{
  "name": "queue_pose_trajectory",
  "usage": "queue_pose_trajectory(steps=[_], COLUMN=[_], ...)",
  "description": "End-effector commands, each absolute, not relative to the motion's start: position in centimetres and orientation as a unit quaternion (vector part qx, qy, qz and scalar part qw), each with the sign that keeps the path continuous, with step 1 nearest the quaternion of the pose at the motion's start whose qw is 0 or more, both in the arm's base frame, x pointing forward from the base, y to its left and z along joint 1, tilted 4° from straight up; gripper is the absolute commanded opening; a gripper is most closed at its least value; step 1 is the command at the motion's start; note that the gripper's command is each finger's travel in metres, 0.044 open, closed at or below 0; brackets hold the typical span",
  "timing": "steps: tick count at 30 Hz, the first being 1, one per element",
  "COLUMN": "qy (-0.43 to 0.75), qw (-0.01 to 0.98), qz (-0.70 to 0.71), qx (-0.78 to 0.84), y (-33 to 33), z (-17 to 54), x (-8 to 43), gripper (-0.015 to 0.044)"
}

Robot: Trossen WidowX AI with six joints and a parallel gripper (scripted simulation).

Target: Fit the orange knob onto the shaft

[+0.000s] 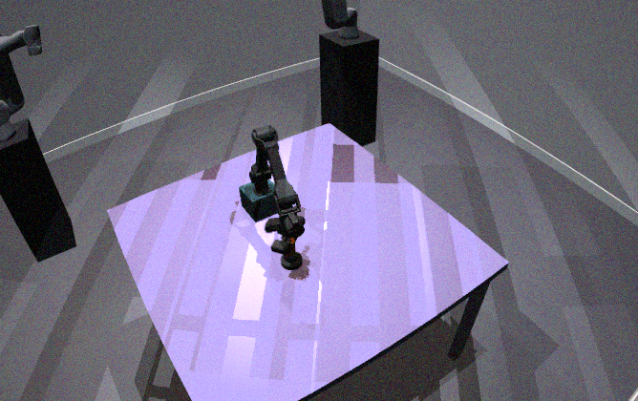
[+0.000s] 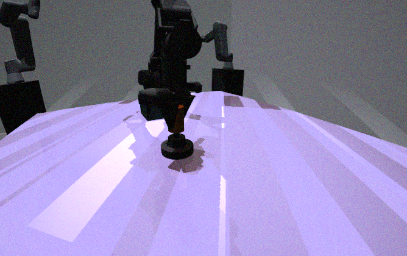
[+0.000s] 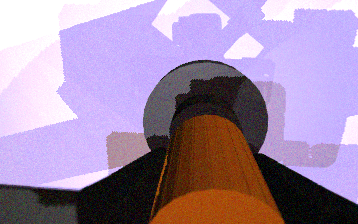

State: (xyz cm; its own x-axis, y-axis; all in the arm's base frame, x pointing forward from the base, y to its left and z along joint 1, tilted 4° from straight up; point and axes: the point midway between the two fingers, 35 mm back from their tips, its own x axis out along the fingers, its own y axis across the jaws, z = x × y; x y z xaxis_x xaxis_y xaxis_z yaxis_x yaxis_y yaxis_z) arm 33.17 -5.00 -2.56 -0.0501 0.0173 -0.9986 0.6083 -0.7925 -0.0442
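Orange knob [image 1: 292, 241] [image 2: 177, 122] [image 3: 212, 160] standing directly above the round pedestal [image 1: 291, 262] [image 2: 176, 150] [image 3: 160, 110].
The parallel-jaw gripper [image 1: 291, 242] [image 2: 177, 119] [image 3: 208, 159] is clamping the knob near the pedestal's upper hub [image 2: 176, 139]; the pedestal is resting well inside the table's [image 1: 386, 279] [image 2: 262, 191] edges, leaving lateral space around its rim.
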Motion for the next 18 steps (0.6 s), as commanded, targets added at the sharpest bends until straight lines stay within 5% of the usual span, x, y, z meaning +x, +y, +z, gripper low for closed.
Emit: queue_pose_trajectory(steps=[1,18], qy=[0.241,0.237], qw=[0.218,0.214], qz=[-0.682,-0.684], qx=[0.655,0.656], y=[-4.97,-4.97], z=[-2.57,-2.49], x=[33.2,33.19], gripper=[0.0,0.0])
